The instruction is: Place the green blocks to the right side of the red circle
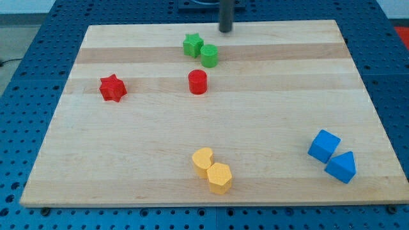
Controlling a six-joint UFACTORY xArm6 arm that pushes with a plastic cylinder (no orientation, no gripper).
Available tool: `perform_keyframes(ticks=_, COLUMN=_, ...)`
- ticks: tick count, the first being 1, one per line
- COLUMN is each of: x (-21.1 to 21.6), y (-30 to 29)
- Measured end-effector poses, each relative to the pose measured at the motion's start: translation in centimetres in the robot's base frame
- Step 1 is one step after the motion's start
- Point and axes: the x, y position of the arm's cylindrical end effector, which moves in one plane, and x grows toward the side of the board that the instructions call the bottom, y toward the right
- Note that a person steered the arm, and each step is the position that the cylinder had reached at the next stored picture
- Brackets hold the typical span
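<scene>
A red circle block [198, 82] stands a little above the board's middle. A green star block [192, 45] and a green round block [209, 55] touch each other just above the red circle, the round one to the lower right of the star. My tip [225, 30] is at the view's top edge of the board, up and to the right of the green round block, apart from it.
A red star block [112, 88] lies at the left. Two yellow blocks [203, 161] [219, 177] touch near the bottom edge. A blue cube [324, 145] and a blue triangular block [341, 167] sit at the lower right. The wooden board [287, 96] lies on a blue pegboard.
</scene>
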Motion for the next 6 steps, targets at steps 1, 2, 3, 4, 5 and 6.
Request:
perform_keyframes(ticks=1, x=0.7, y=-6.9)
perform_keyframes(ticks=2, x=5.9, y=-6.6)
perform_keyframes(ticks=3, x=9.8, y=-8.0)
perform_keyframes(ticks=4, x=11.5, y=-2.5)
perform_keyframes(ticks=5, x=11.4, y=-4.8)
perform_keyframes(ticks=6, x=13.3, y=-11.3)
